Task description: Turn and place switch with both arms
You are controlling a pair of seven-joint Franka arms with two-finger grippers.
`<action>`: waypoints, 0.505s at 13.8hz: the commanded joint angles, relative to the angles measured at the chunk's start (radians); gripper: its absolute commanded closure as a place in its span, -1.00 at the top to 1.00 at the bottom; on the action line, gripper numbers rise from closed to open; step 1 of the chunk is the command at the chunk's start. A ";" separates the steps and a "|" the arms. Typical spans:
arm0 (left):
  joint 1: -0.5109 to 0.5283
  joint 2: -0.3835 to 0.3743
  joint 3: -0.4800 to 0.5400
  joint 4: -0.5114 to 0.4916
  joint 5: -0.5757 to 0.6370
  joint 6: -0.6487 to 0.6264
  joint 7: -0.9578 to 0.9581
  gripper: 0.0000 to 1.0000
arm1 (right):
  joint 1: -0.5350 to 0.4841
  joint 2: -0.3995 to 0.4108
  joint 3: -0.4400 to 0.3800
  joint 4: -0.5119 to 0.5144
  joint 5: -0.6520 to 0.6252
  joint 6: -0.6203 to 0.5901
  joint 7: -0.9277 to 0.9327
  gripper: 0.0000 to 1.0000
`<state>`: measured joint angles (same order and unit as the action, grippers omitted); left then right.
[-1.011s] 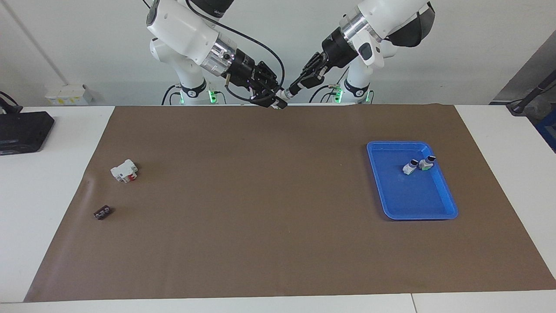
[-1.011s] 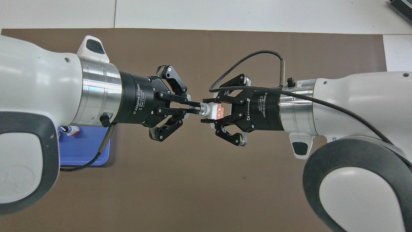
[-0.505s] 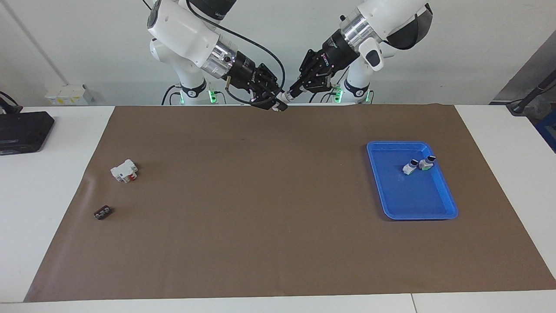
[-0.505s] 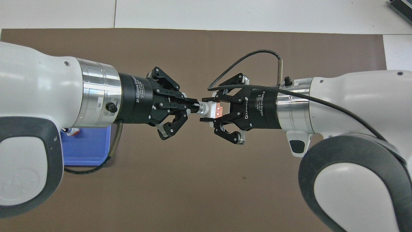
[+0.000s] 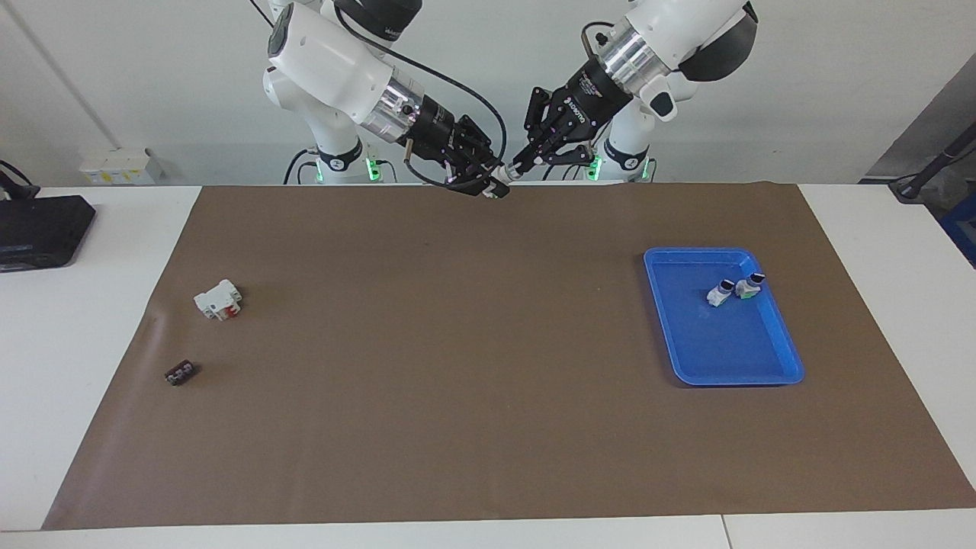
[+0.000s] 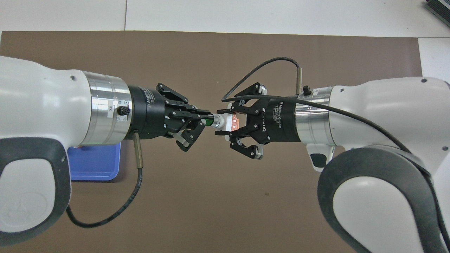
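Now my left tool is clamped on the knob tip of the switch, and my right tool is clamped on its body, both up in the air over the middle of the brown mat. Since a second ago my left wrist has rolled, so a green band now shows at the knob: turning looks underway, placing not yet done. Both tools read "2F Adaptive Gripper".

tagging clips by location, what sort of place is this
Most likely a robotics lab bench: a brown mat covers a white table, a blue tray holds two small switches, and green lights glow at the arm bases by a bare wall.
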<state>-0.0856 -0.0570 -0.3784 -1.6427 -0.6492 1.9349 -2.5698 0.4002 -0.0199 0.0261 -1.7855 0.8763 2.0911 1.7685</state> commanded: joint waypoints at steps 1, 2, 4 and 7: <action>0.032 -0.038 0.015 -0.109 0.075 0.049 -0.146 -1.00 | -0.008 -0.045 -0.005 0.003 0.006 -0.039 0.009 -1.00; 0.036 -0.046 0.015 -0.127 0.083 0.049 -0.203 -1.00 | -0.008 -0.045 -0.005 0.005 0.006 -0.039 0.009 -1.00; 0.040 -0.064 0.016 -0.156 0.083 0.041 -0.303 -1.00 | -0.008 -0.045 -0.005 0.005 0.006 -0.042 0.009 -1.00; 0.066 -0.078 0.015 -0.181 0.083 0.036 -0.401 -1.00 | -0.008 -0.045 -0.005 0.003 0.006 -0.042 0.009 -1.00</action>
<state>-0.0684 -0.1012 -0.3744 -1.7222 -0.6597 1.9465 -2.7891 0.4143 0.0001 0.0337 -1.7897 0.8740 2.0864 1.7682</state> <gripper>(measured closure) 0.899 0.590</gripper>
